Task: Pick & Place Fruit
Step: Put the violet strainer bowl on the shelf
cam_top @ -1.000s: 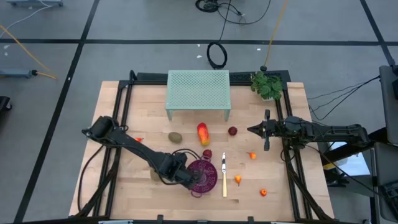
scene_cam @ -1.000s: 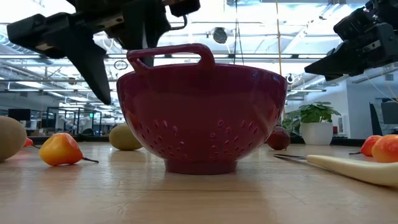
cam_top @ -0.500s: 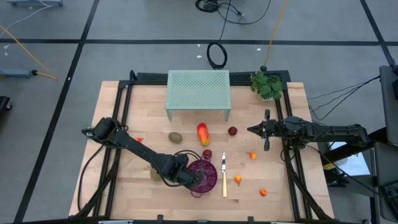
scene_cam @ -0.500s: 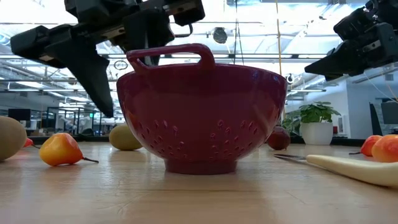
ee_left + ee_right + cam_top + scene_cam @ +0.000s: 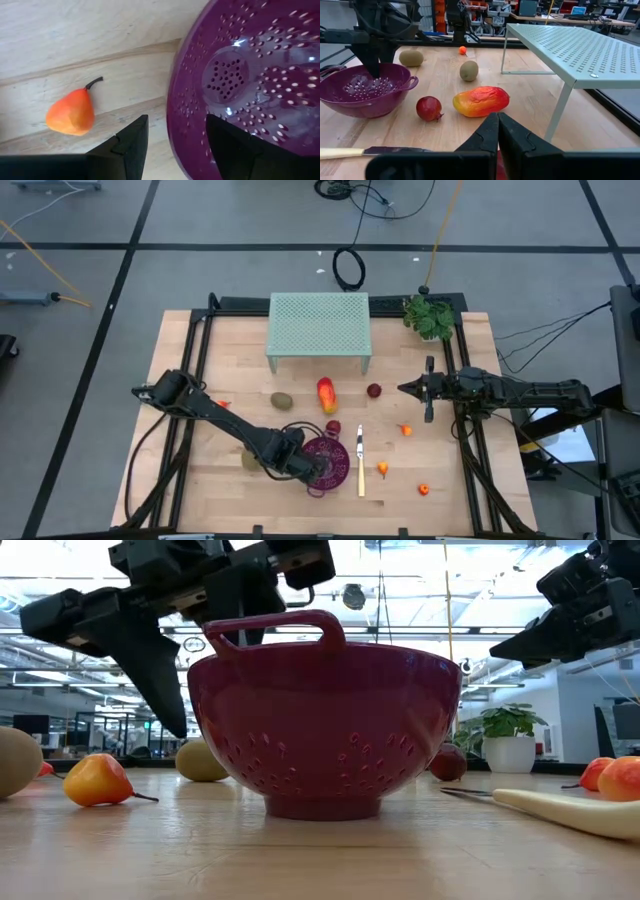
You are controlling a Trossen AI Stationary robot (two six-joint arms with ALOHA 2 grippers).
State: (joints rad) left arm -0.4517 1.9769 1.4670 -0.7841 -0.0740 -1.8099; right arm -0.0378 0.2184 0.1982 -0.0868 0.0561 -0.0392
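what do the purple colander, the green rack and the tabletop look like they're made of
The purple colander looks like glossy moulded plastic: bright highlights sit on its punched wall. The green rack looks like painted perforated sheet metal on thin legs, with a matte finish. The tabletop looks like pale wood planks; grain and board seams show, though a laminate is possible. The left gripper hangs open over the colander's rim.

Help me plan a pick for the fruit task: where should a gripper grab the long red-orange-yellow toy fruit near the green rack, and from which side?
Probably from above, fingers closing across the narrow middle of the red-orange-yellow oblong toy fruit. It lies flat on its side on the wooden table, with bare wood along both long flanks. The perforated green metal rack stands beside one end, so a level approach from there looks blocked.
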